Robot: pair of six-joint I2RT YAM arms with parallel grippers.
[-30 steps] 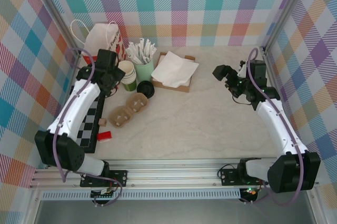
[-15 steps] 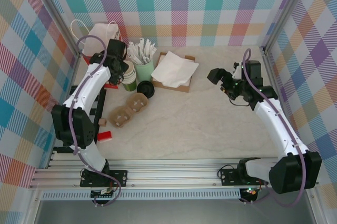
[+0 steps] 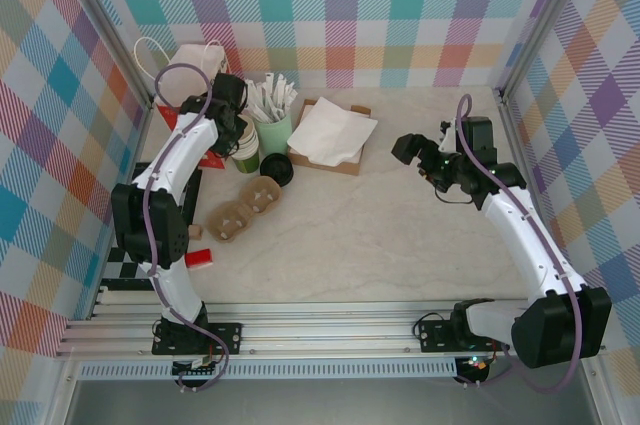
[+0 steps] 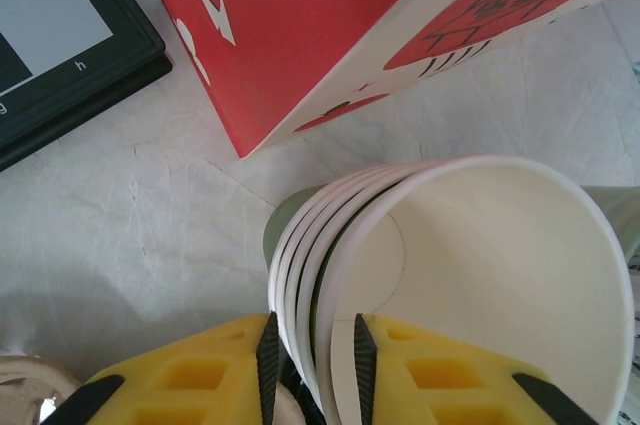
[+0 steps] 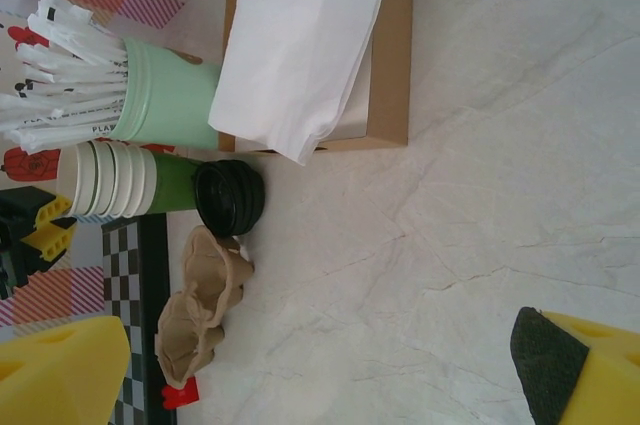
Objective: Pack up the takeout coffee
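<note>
- Left claw is closing on the rim of the stack of lidless cream-and-green paper cups. One pad is outside the nested rims and the other is inside the top cup, with several cup walls between them.
- Right claw is spread wide with nothing in it, hanging over a bare patch of the pale marble-look table.
- A small pile of loose round black plastic lids, with no cup under it, sits on the table just beside the left claw, on the side facing the right claw. It's right up against the base of the stack. From the right claw it's straight ahead but well apart.
- Honestly I only see lids there from these angles. The green next to them is the cup stack's.
- The white-and-red paper bag stands just past the left claw, and the brown moulded-pulp cup carrier lies near it, back toward the arm's base.
- My read on the step: packing proper hasn't started. The coffee isn't in the carrier or the bag, and the left claw is busy with the stack, not the lids.
- Next move, I'd guess: the left claw closes on the rim and lifts one or more cups off the stack. The right claw is free.
</note>
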